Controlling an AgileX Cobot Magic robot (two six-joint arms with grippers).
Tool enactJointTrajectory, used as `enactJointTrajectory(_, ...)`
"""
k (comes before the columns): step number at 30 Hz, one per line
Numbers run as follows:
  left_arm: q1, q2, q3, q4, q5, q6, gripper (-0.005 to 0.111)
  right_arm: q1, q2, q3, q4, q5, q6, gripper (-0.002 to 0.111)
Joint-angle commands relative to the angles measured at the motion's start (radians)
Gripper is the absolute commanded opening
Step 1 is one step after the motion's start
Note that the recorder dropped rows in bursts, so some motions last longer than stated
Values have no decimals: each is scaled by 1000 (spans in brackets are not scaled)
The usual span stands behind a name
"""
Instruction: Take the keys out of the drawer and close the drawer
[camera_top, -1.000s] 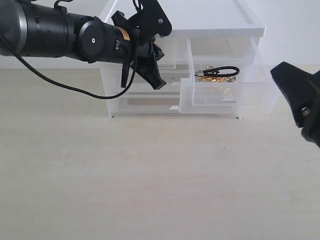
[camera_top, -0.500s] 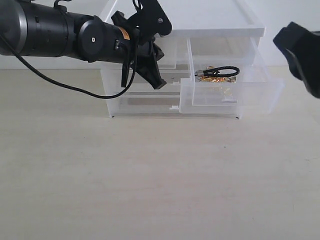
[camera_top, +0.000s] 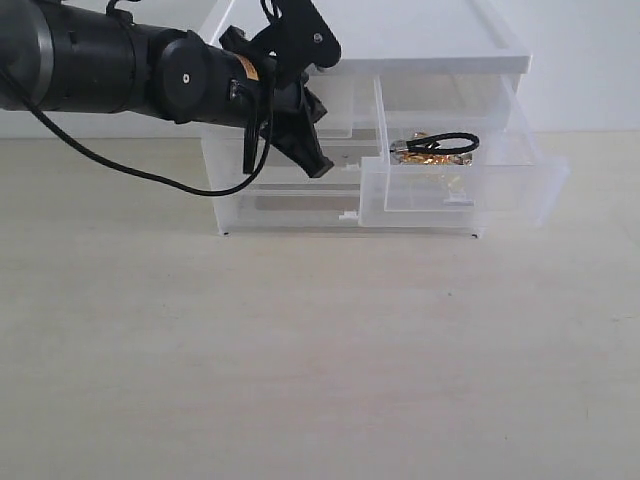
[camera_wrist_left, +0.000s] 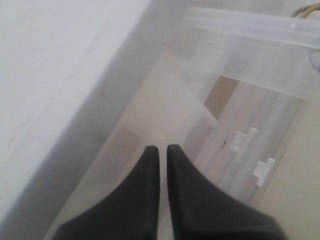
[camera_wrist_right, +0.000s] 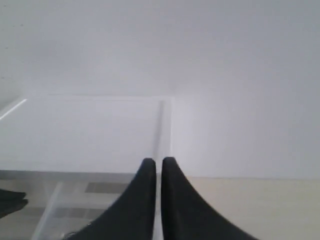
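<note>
The drawer, clear plastic, stands pulled out from the right of the unit's top row. Inside it lie the keys, gold rings with a black cord loop. My left gripper hangs in front of the unit's left half, to the left of the open drawer and apart from it. Seen from its wrist, the left gripper is shut on nothing, pointing at the clear drawer fronts. My right gripper is also shut and empty, high above the unit's white top; the exterior view does not show it.
The white-topped drawer unit stands at the back of a pale wooden table. Its left half-width drawer and two full-width drawers are pushed in. A black cable trails from the left arm.
The right gripper rose along the right edge of the exterior view and left it. The left arm has barely moved. The drawer and keys are unchanged.
</note>
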Motion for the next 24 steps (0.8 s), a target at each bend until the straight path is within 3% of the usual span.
enactJointTrajectory(1,8,-4,-12,-11,10,-21,4,-1,0,-72,44,-59,-169,0)
enactJointTrajectory(7,8,-52,-12,-11,15,-53,4,-1,72,-92,44,-94,-344,0)
enactJointTrajectory(15,8,-103,-12,-11,56,-53,4,-1,175,-92,44,-17,-188,0)
enactJointTrajectory(24,8,-165,-12,-11,130,-56,4,-202,223,-92,44,311,-62,0)
